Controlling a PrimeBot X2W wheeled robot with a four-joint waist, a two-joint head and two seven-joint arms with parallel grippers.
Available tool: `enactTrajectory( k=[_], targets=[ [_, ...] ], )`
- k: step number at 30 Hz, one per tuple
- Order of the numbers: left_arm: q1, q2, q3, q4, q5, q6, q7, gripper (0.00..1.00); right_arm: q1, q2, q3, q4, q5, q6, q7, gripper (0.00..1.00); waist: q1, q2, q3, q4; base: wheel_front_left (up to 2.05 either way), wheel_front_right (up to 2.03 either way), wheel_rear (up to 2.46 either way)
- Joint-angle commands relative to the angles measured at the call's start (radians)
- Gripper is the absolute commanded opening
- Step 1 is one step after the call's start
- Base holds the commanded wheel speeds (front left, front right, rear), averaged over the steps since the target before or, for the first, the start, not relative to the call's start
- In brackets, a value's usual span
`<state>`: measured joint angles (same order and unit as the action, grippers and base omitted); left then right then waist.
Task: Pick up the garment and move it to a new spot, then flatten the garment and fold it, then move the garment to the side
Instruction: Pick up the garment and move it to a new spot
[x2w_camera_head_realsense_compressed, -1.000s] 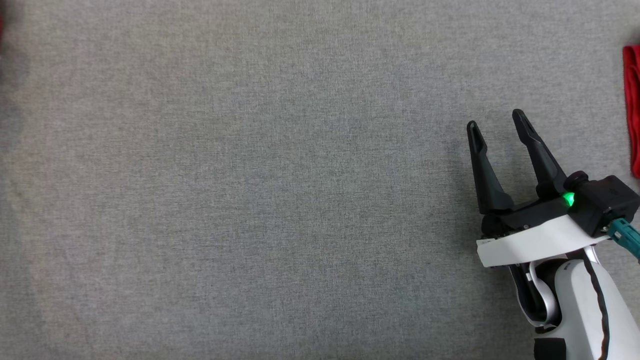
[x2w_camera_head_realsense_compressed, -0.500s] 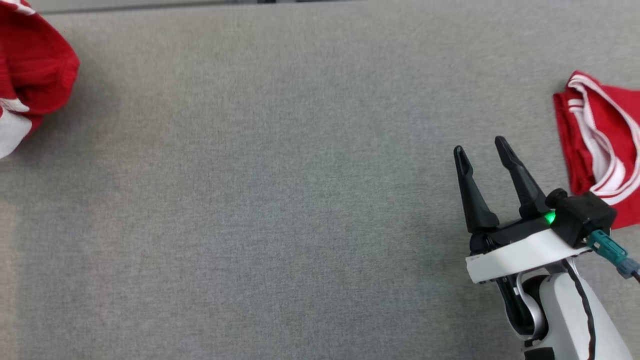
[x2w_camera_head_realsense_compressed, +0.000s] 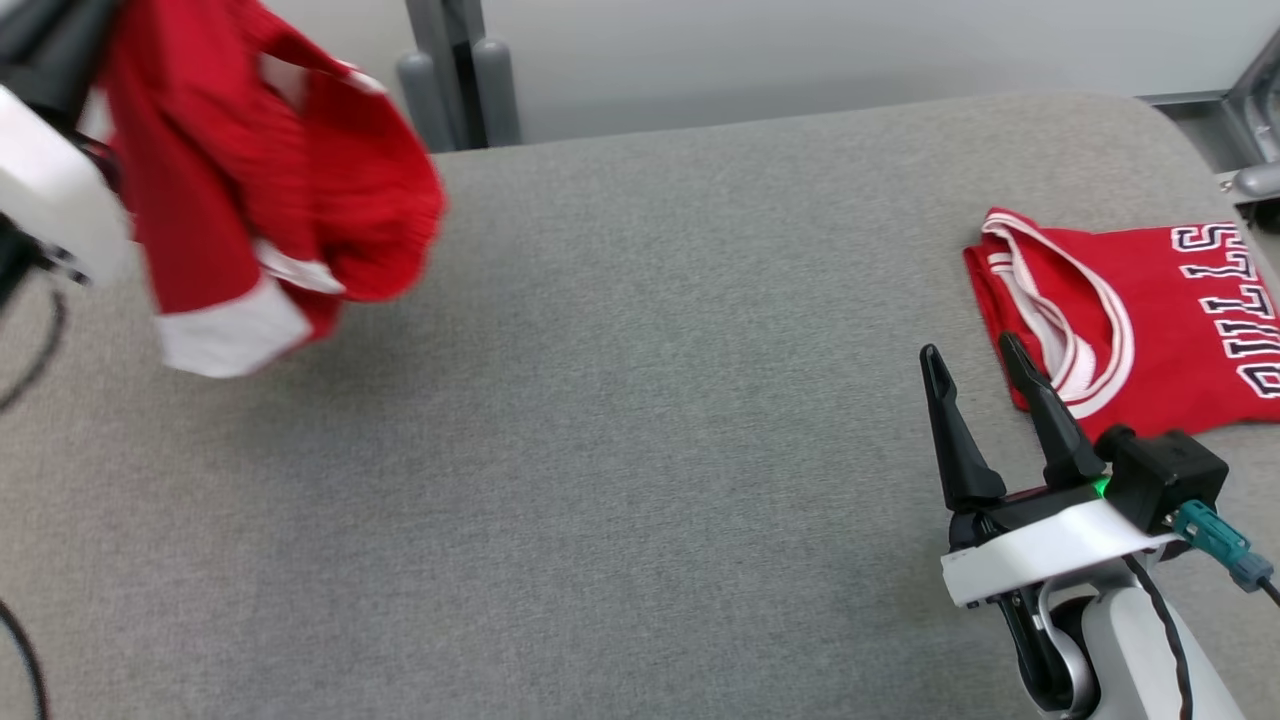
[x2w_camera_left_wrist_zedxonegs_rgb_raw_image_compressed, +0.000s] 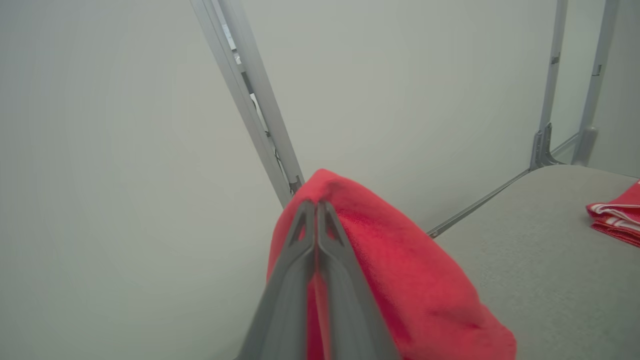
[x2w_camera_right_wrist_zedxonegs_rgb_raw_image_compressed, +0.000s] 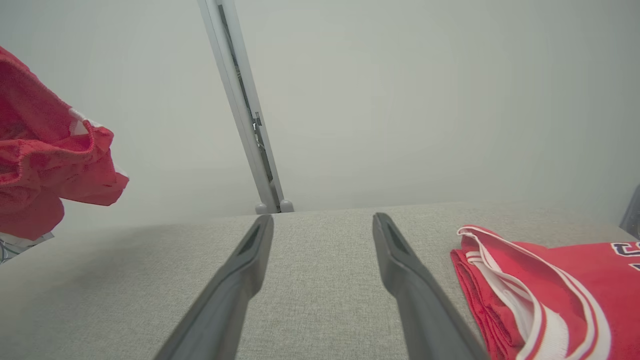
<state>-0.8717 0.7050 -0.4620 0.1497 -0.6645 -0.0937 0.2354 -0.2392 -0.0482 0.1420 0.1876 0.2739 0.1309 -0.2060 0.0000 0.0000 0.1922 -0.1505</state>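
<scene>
Garment (x2w_camera_head_realsense_compressed: 260, 180) aloft, pinched in your left gripper (x2w_camera_left_wrist_zedxonegs_rgb_raw_image_compressed: 316, 202).
Right gripper (x2w_camera_head_realsense_compressed: 970, 345) wide, empty; placing, flattening, folding probably all remain.

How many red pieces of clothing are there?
2. A red garment hangs from the shut left gripper over the table at the left; a folded red jersey lies on it at the right.
</scene>
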Motion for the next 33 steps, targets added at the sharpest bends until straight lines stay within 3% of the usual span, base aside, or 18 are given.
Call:
enactTrajectory(
  k=[1, 7, 12, 21, 33],
  targets=[
    [0.022, -0.012, -0.006, -0.021, -0.004, 0.014, 0.003, 0.0, 0.01, -0.005, -0.004, 0.002, 0.003, 0.0, -0.005, 1.0, 0.0, 0.0, -0.019, -0.018, 0.0, 0.0, 0.0],
    [0.127, -0.082, -0.069, -0.156, 0.003, 0.072, 0.009, 0.0, 0.025, -0.005, 0.002, -0.004, 0.006, 0.0, 0.005, 1.0, 0.0, 0.0, -0.032, -0.039, 0.0, 0.0, 0.0],
    [0.193, -0.168, -0.132, -0.154, 0.017, 0.1, -0.03, 0.0, 0.023, -0.005, 0.011, -0.012, 0.008, 0.0, 0.01, 1.0, 0.0, 0.0, -0.015, -0.053, 0.0, 0.0, 0.0],
    [0.211, -0.339, -0.22, 0.14, 0.038, 0.073, -0.172, 0.0, 0.001, -0.005, 0.032, -0.013, 0.02, 0.0, 0.007, 1.0, 0.0, 0.0, 0.043, -0.083, 0.0, 0.0, 0.0],
    [0.141, -0.454, -0.232, 0.481, 0.056, 0.05, -0.341, 0.0, -0.008, -0.005, 0.047, 0.012, 0.019, 0.0, -0.001, 1.0, 0.0, 0.0, 0.06, -0.088, 0.0, 0.0, 0.0]
  ],
)
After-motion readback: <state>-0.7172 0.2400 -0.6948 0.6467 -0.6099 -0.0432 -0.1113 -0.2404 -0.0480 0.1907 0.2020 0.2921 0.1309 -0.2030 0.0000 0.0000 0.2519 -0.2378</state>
